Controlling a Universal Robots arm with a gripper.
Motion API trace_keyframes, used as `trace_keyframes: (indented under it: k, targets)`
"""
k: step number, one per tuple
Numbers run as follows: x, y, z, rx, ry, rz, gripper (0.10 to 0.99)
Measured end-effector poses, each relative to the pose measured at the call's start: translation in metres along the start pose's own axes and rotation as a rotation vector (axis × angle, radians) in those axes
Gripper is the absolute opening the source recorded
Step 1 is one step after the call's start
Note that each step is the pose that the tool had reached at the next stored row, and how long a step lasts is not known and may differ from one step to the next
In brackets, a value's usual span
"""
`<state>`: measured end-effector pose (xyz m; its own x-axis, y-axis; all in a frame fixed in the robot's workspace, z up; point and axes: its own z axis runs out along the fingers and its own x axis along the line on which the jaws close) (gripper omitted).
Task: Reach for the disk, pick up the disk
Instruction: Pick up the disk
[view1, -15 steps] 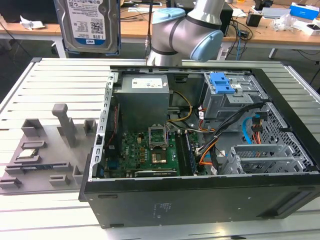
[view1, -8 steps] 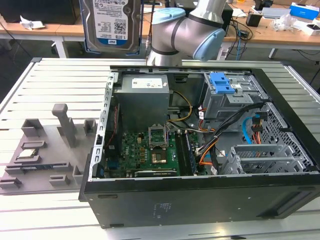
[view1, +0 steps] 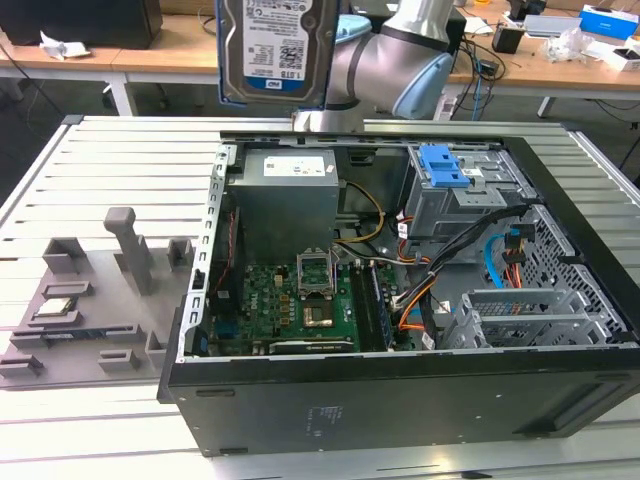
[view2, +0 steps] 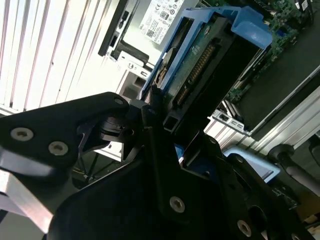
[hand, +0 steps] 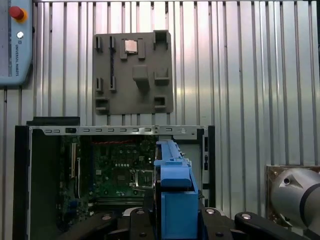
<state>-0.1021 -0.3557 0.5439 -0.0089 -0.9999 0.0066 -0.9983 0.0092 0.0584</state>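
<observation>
The disk (view1: 275, 45), a silver-grey hard drive with a white-and-blue label in a blue bracket, hangs upright high above the back of the open computer case (view1: 400, 400). It is carried at the end of the grey arm (view1: 400, 55). In both wrist views the gripper (view2: 167, 120) (hand: 175, 222) is shut on the disk (view2: 200, 65) (hand: 175, 200), its black fingers (view2: 150, 115) clamping the blue frame at one end. The connector edge of the drive faces the gripper.
The case lies open with its motherboard (view1: 300, 300), power supply (view1: 290, 195) and a blue latch on a grey cage (view1: 445, 170). A grey fixture tray (view1: 90, 300) (hand: 132, 75) holding a small silver chip (hand: 131, 46) sits at the exterior view's left. A pendant (hand: 15, 40) lies beyond.
</observation>
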Motion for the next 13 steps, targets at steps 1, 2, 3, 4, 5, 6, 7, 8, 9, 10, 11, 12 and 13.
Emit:
trace_keyframes:
  k: [1, 2, 3, 4, 5, 6, 7, 8, 9, 10, 11, 12, 13]
  targets:
    - [-0.0001, -0.0038, -0.0002, 0.0, 0.0, 0.0, 0.365]
    - [-0.0004, -0.0112, -0.0006, -0.001, 0.0, 0.0, 0.365]
    - [-0.0007, -0.0181, -0.0011, -0.001, 0.0, 0.0, 0.365]
    - [-0.0009, -0.0242, -0.0014, -0.002, 0.0001, 0.0, 0.365]
    - [-0.0012, -0.0301, -0.0018, -0.002, 0.0001, 0.0, 0.365]
    - [-0.0016, -0.0385, -0.0023, -0.003, 0.0003, 0.0, 0.365]
    - [-0.0018, -0.0443, -0.0026, -0.003, 0.0002, 0.0, 0.365]
    - [-0.0022, -0.0525, -0.0031, -0.004, 0.0003, 0.0, 0.365]
    - [-0.0025, -0.0591, -0.0035, -0.004, 0.0003, 0.0, 0.365]
    - [-0.0026, -0.0633, -0.0038, -0.005, 0.0004, 0.0, 0.365]
    - [-0.0028, -0.0662, -0.0039, -0.005, 0.0004, 0.0, 0.365]
    - [-0.003, -0.0733, -0.0043, -0.006, 0.0005, 0.0, 0.365]
    - [-0.0033, -0.0796, -0.0047, -0.006, 0.0005, 0.0, 0.365]
